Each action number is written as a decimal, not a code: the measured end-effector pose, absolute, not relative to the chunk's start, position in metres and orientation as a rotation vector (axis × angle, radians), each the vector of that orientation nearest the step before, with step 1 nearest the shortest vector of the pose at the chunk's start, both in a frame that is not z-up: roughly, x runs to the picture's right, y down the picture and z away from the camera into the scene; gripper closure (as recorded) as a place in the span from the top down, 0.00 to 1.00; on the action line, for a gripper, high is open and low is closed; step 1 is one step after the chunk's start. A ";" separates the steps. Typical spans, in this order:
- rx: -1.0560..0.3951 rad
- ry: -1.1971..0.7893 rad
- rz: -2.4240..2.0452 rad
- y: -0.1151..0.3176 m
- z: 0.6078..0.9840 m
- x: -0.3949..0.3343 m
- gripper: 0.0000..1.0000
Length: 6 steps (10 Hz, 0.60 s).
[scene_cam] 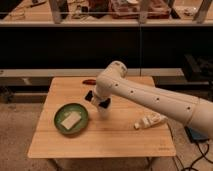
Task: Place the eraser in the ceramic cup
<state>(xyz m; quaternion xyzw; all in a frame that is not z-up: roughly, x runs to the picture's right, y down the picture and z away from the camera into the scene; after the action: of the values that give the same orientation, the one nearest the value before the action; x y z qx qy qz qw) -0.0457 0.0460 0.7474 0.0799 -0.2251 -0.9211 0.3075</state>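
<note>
My gripper point(98, 99) hangs over the middle of the wooden table point(115, 140), just right of the round green dish point(59, 114). A small whitish cylinder, seemingly the ceramic cup point(103, 111), stands right below the gripper and is partly hidden by it. A pale rectangular block, which looks like the eraser point(68, 120), lies flat in the green dish, to the left of and below the gripper. I cannot tell whether the gripper touches the cup.
A white elongated object point(150, 121) lies on the table's right side under my arm. A small red object point(90, 81) lies at the table's back edge. A dark shelf unit point(105, 30) stands behind the table.
</note>
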 end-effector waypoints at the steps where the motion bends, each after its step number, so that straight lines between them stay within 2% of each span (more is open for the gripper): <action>1: 0.213 -0.604 -2.436 0.050 0.743 -0.052 0.17; 3: 0.198 -0.604 -2.436 0.045 0.742 -0.049 0.01; 6: 0.209 -0.661 -2.400 0.017 0.724 -0.040 0.00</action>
<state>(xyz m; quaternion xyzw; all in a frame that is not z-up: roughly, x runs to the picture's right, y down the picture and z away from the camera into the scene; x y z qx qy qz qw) -0.0399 0.0173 0.7238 0.0794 -0.2510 -0.9114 0.3164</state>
